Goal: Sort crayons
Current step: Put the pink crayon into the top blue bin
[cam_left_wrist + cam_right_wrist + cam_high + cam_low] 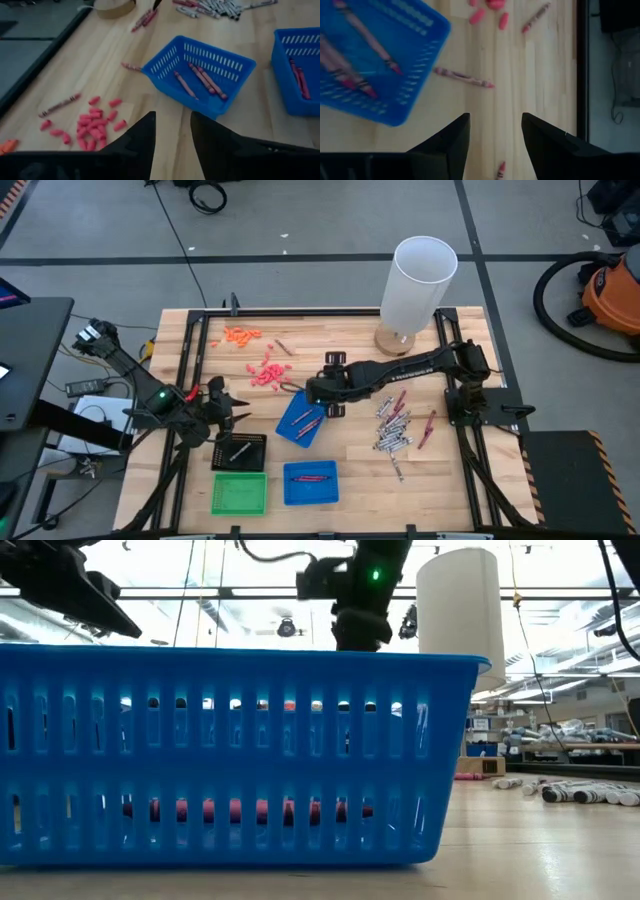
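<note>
Right hand (492, 131) partly open, empty, above crayon (463, 78) beside blue tray (395, 112), no readable writing.

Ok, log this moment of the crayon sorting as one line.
right gripper: open, empty, beside tilted blue tray | left gripper: open, empty, waiting | crayon pile: unsorted

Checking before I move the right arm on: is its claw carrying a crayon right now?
No: in the right wrist view the right claw stands open with only the table and a crayon lying on it showing between its fingers.
</note>
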Tool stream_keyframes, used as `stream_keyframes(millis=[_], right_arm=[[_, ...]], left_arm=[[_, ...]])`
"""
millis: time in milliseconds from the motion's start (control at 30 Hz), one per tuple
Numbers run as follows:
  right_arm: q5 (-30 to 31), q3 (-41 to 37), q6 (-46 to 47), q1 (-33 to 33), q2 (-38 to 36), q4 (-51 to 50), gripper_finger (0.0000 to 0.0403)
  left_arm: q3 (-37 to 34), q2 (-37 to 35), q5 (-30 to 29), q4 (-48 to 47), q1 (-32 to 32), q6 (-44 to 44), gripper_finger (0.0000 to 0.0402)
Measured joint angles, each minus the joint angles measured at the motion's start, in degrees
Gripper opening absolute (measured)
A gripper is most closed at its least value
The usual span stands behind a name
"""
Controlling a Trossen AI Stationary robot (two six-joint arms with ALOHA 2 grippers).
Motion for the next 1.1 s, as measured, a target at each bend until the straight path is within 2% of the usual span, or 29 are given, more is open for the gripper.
stream_keyframes(millis=[200,333,467,667,833,933,1033,1100], right_arm=[[0.0,-1.6,-0.8,-3.4,-0.1,1.1,0.0174],[-0.1,-4.4,-0.7,-5.1,-2.2,1.8,0.017],[-0.2,-9.9,-1.0,-6.5,-5.8,6.3,0.0169],[-2.8,-19.0,-2.2,-8.7,-11.9,15.9,0.0169],[-5.9,-23.5,1.7,-9.3,-16.4,15.3,0.0169],[-6.1,-25.1,3.2,-8.8,-18.8,15.1,0.0169],[-6.6,-26.4,3.4,-8.4,-20.5,16.1,0.0169],[-9.3,-27.8,2.5,-8.4,-20.6,19.0,0.0169]], left_arm=[[-0.8,0.0,-2.8,1.6,3.7,4.3,0.0133],[-3.6,0.0,-5.3,8.5,6.2,10.6,0.0133],[-6.2,0.0,-5.3,16.4,9.0,19.3,0.0133],[-6.7,0.0,-5.3,21.9,14.0,28.4,0.0133],[-6.7,0.0,-4.5,25.3,18.4,37.2,0.0133],[-6.7,0.0,-0.8,28.5,21.5,41.9,0.0133],[-6.7,0.0,8.2,31.2,24.5,44.1,0.0133],[-6.7,0.0,12.6,32.5,26.0,44.2,0.0133]])
